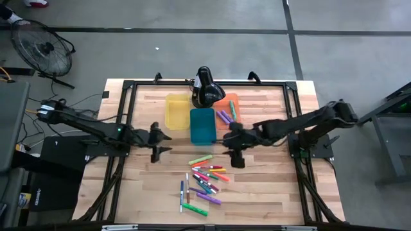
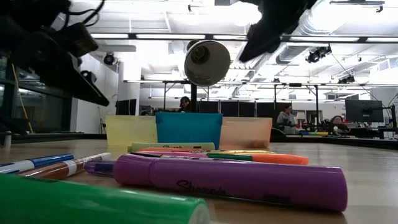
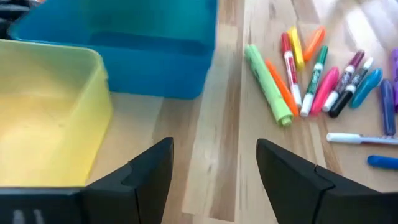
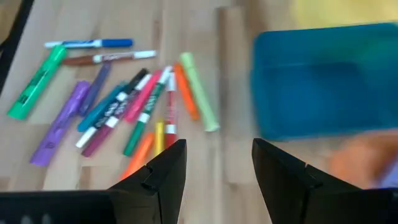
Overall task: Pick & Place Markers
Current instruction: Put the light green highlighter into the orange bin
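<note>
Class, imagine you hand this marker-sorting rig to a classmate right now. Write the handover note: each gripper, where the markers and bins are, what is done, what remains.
Left gripper: open, empty, hovering beside the yellow bin.
Right gripper: open, empty, above the table between the blue bin and the marker pile.
Done: a few markers lie in the orange bin. The yellow and blue bins look empty.
Left: most markers lie loose on the wood in front of the bins; a light green highlighter lies nearest the blue bin. All need picking and placing.
</note>
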Available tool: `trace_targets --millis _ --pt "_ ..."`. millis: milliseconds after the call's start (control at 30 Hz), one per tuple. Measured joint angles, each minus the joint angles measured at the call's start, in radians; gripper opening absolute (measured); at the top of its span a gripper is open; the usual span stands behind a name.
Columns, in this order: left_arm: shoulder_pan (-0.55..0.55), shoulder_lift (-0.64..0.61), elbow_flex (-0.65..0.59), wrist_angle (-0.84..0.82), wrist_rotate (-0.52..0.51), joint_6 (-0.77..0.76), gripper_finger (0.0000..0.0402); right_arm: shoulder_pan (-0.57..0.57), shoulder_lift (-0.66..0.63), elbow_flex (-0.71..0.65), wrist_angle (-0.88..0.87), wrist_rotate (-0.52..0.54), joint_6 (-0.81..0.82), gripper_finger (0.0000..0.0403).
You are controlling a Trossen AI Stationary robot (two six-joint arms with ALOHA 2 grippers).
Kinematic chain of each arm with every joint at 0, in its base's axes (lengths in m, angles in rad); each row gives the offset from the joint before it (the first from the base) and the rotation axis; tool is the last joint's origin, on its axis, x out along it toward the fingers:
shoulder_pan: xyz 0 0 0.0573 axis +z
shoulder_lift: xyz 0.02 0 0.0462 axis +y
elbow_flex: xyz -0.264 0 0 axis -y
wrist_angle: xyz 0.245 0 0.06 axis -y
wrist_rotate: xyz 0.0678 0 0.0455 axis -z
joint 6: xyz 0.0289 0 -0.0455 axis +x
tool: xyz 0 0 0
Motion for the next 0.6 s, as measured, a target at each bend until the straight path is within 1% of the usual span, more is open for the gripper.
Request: trace_targets --millis 200,333,367,600 --pt "0.000 -0.156 -0.075 -0.001 -0.008 0.038 0.0224 -0.003 0.136 0.000 0.088 -0.019 -0.049 0.0172" --pt "0.000 -0.255 -0.118 0.005 -0.021 0.053 0.0224 -0.006 0.204 0.000 0.173 -0.080 -0.080 0.0171" --pt "0.000 -0.273 -0.130 0.002 -0.025 0.053 0.0224 -0.008 0.219 0.000 0.194 -0.094 -0.089 0.0171" --pt "0.000 -0.385 -0.191 -0.001 -0.036 0.069 0.0224 -0.008 0.283 0.000 0.298 -0.091 -0.185 0.0163"
